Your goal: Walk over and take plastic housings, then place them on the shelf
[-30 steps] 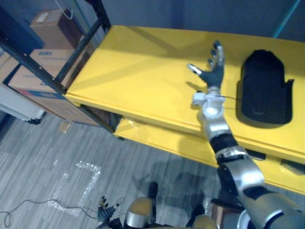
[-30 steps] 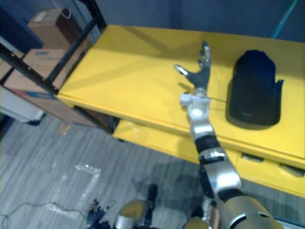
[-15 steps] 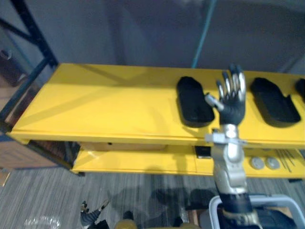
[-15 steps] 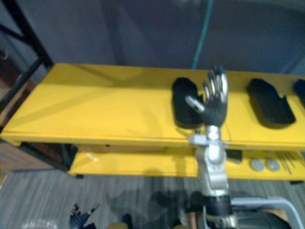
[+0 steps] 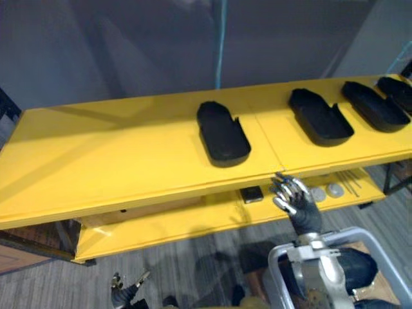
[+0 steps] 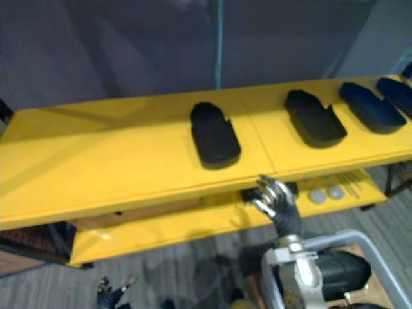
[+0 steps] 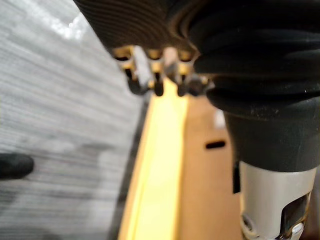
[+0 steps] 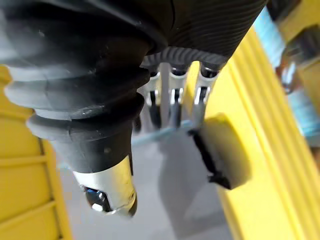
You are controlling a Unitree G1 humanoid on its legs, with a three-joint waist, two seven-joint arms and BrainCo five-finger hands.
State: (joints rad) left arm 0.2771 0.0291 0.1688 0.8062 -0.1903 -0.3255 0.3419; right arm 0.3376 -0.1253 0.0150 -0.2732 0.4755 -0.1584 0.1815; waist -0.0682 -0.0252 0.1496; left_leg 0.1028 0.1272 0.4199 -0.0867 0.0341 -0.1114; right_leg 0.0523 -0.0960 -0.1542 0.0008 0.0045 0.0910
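From where I stand the big change is the right hand (image 5: pixel 299 206): a second ago it was stretched over the top of the yellow shelf (image 5: pixel 116 167) beside a black housing, and now it has dropped back in front of the front edge, fingers (image 8: pixel 175 97) loose and spread, gripping nothing. The head has swung as well, so the whole view has slid along the shelf and the dark rack and cardboard boxes at the far end are mostly gone from it – that is the camera turning, not the things moving. Four plastic housings lie on the top deck, well apart in a row: the nearest housing (image 5: pixel 223 132) at about ten o'clock from the right hand, a second housing (image 5: pixel 320 117) at about one o'clock, a third housing (image 5: pixel 373 106) further toward two o'clock, and a fourth housing (image 5: pixel 399 91) cut off by the frame. I'd judge a placing is finished and the arm is clearing away – the next fetch is what remains. The left hand (image 5: pixel 123 295) hangs low at six o'clock near the floor, fingers slack and empty as far as I can see. On the lower tier (image 5: pixel 167 225) sit a small dark box (image 5: pixel 252 194), round discs (image 5: pixel 335 189) and thin rods (image 5: pixel 353 183), too small to identify; the tier's back is hidden under the deck.
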